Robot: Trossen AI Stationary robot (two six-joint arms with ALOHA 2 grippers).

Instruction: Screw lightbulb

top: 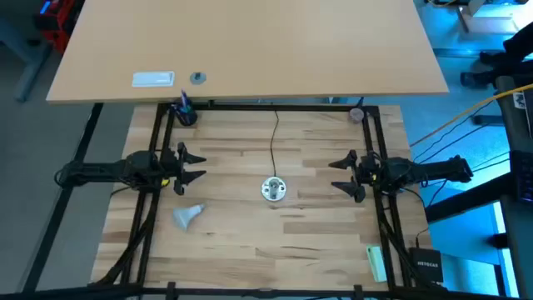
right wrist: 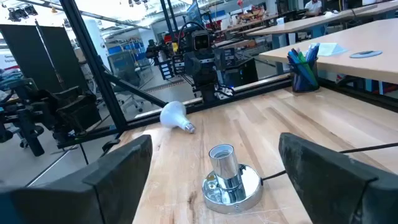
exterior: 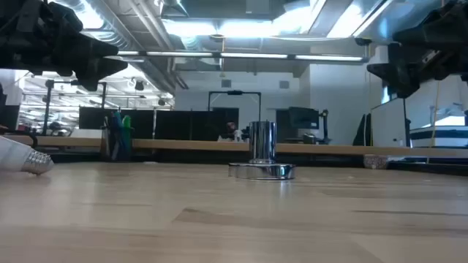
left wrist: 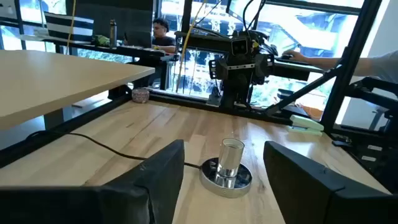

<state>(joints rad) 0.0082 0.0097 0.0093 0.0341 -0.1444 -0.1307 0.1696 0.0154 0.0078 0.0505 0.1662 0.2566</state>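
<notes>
Left gripper, fingers spread and holding nothing, hovers above the table's left side, pointing inward toward the centre. The lightbulb lies on its side on the wooden table, free of any grip, just below and slightly inward of this gripper in the high view. Its long axis runs diagonally, the globe toward the near left and the narrow screw base angled toward the socket at table centre. The right gripper, likewise spread and empty, waits on the far side of the socket, well apart from the bulb. The left arm is judged the nearer; reaching the bulb would call for a descent and a short draw back toward the near edge.
</notes>
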